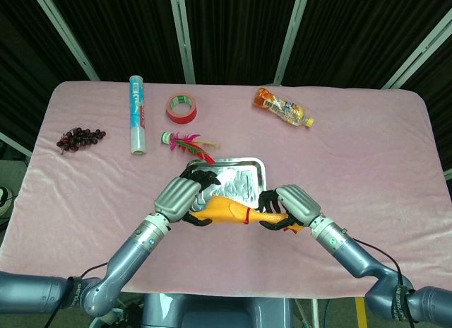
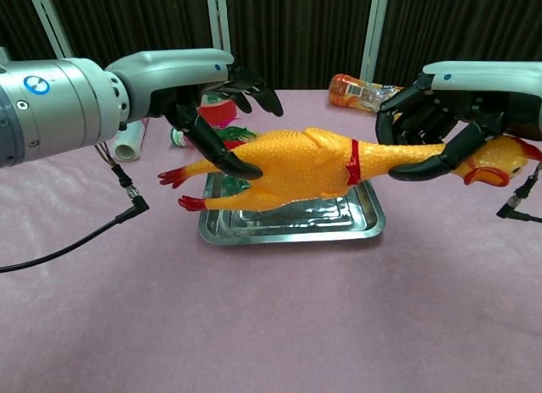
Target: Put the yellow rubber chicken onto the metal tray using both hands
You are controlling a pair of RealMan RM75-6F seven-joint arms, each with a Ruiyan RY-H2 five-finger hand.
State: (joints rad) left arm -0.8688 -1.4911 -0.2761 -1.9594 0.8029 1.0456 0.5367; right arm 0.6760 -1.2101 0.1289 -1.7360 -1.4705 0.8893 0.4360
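The yellow rubber chicken [image 1: 226,211] [image 2: 296,164] hangs level in the air above the front edge of the metal tray [image 1: 247,164] [image 2: 288,232], head to the right, red feet to the left. My right hand [image 1: 289,208] [image 2: 432,122] grips its neck just behind the head. My left hand [image 1: 182,197] [image 2: 203,96] brackets the chicken's rear: its thumb crosses in front of the thigh and its fingers are spread apart above the back, with a gap showing. The tray holds nothing.
Behind the tray lie a feathered shuttlecock [image 1: 187,142], a red tape roll [image 1: 181,107], a blue-and-white tube [image 1: 137,114] and an orange bottle [image 1: 284,107] [image 2: 364,92]. Dark grapes [image 1: 80,138] sit far left. A black cable [image 2: 127,215] hangs from the left arm.
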